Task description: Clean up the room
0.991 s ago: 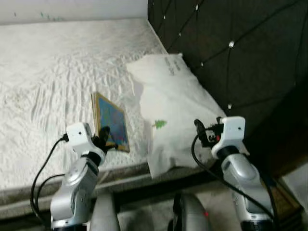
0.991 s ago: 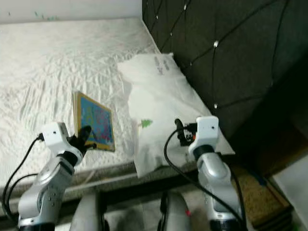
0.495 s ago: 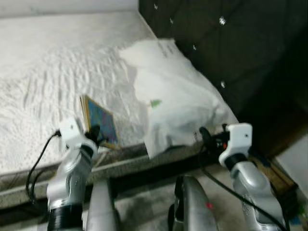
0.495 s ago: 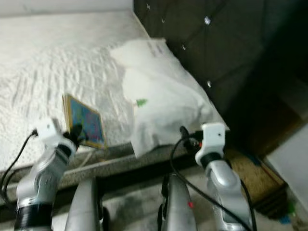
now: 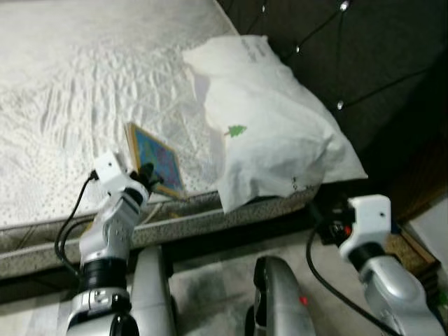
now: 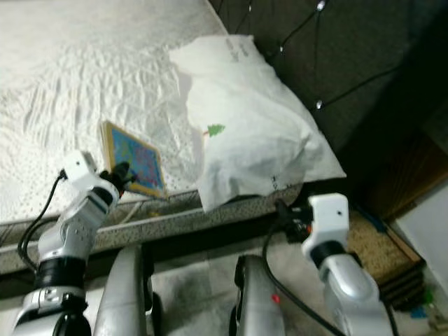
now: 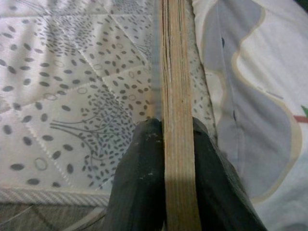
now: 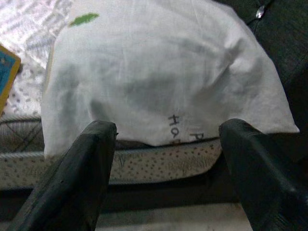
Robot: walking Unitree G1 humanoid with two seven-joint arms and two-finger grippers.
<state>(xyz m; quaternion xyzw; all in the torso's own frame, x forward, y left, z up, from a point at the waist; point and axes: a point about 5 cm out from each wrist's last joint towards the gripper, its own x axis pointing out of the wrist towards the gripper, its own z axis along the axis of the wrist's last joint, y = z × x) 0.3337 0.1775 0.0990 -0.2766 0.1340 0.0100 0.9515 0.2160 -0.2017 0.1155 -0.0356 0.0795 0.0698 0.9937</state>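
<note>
A book with a blue picture cover and yellow border (image 5: 155,158) is held up on edge near the bed's front edge. My left gripper (image 5: 150,175) is shut on its near edge; the left wrist view looks along the book's page block (image 7: 177,125), squeezed between the two black fingers (image 7: 139,187). A white pillow (image 5: 269,133) with a small green tree print lies to the book's right, against the dark headboard. My right gripper (image 8: 166,168) is open, held off the bed below the pillow's near corner (image 8: 159,82), touching nothing.
The white patterned mattress (image 5: 77,84) stretches away to the left and back. A dark tufted headboard (image 5: 364,63) rises on the right. Below the bed edge lies grey floor, and a brown mat (image 6: 378,245) sits at the right.
The camera has shifted. My right gripper has dropped away from the pillow to below the bed edge. The left gripper keeps its hold on the book.
</note>
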